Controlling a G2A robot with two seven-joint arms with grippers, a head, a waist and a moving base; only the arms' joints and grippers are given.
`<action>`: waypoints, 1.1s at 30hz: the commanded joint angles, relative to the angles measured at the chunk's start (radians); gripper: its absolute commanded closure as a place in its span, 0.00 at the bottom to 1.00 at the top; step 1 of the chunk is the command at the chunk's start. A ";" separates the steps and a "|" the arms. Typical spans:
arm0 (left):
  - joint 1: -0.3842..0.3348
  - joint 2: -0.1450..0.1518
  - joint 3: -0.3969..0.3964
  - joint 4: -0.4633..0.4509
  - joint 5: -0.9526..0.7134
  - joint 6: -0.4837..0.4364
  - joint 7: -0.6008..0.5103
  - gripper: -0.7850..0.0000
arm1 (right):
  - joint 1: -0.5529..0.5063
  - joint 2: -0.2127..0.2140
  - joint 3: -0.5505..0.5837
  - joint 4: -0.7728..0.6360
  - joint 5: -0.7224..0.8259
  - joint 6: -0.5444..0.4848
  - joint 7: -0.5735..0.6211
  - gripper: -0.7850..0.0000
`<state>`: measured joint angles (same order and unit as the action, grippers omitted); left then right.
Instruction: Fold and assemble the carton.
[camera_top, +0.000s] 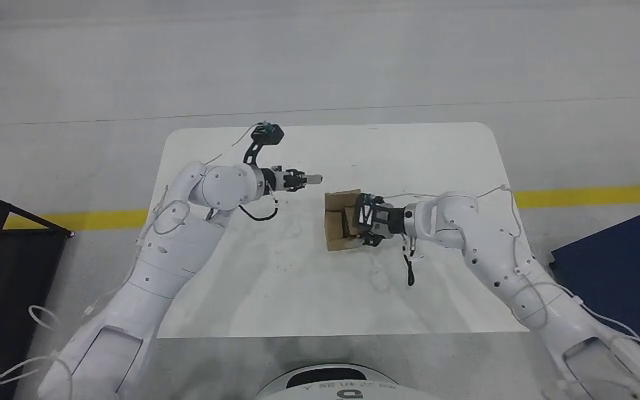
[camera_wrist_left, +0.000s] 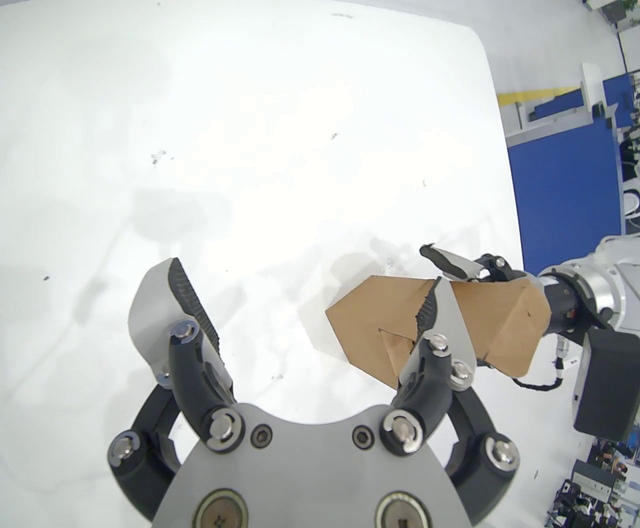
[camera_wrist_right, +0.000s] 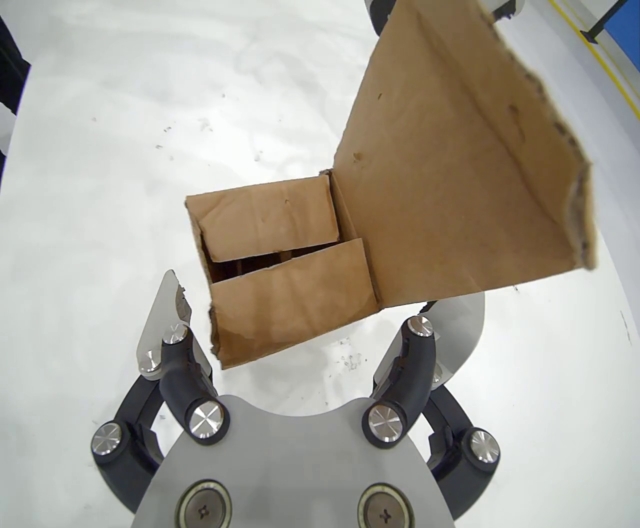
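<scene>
sitting half folded on a white table, a brown carton between two grippers

the carton (camera_top: 342, 222) lies on the table (camera_top: 420, 160), near the middle and a bit toward the right arm's side. it is made of brown cardboard. in the right wrist view, two small flaps (camera_wrist_right: 270, 220) are folded in over its open end, with a dark gap between them. one big flap (camera_wrist_right: 450, 150) is not folded down. it sticks out wide open from the side of the box.

the right gripper (camera_wrist_right: 310, 300) is right at the carton's open end. its fingers are wide apart, and a corner of the carton sits between them. one finger (camera_wrist_right: 165, 320) is just beside the edge of a small flap, with a little bit of table showing in between. the other finger is partly hidden behind the big flap. the gripper is not squeezing the carton.

the left gripper (camera_wrist_left: 307, 275) hangs over the bare table, near the carton but not touching it, toward the left arm's side. its fingers are wide apart too, with bare table under them.

the table top has small dark marks (camera_wrist_left: 159, 158). past the table, a yellow line (camera_top: 580, 197) runs along the grey floor.
</scene>
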<state>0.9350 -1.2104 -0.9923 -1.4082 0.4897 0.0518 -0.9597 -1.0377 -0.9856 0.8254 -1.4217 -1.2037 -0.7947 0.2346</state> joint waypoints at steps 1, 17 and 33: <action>-0.008 -0.004 0.023 0.007 -0.006 -0.020 -0.020 0.00 | 0.008 -0.004 -0.005 0.019 -0.008 0.013 -0.006 0.00; -0.044 -0.029 0.126 0.063 -0.001 -0.060 -0.059 0.00 | -0.014 -0.003 0.046 0.102 0.089 -0.093 -0.084 0.00; -0.077 -0.049 0.192 0.114 0.036 -0.075 -0.077 0.00 | -0.091 0.024 0.163 0.056 0.175 -0.071 -0.119 0.00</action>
<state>0.8580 -1.2595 -0.8002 -1.2967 0.5255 -0.0225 -1.0381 -1.1285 -0.9605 0.9911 -1.3599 -1.0213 -0.8805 0.1065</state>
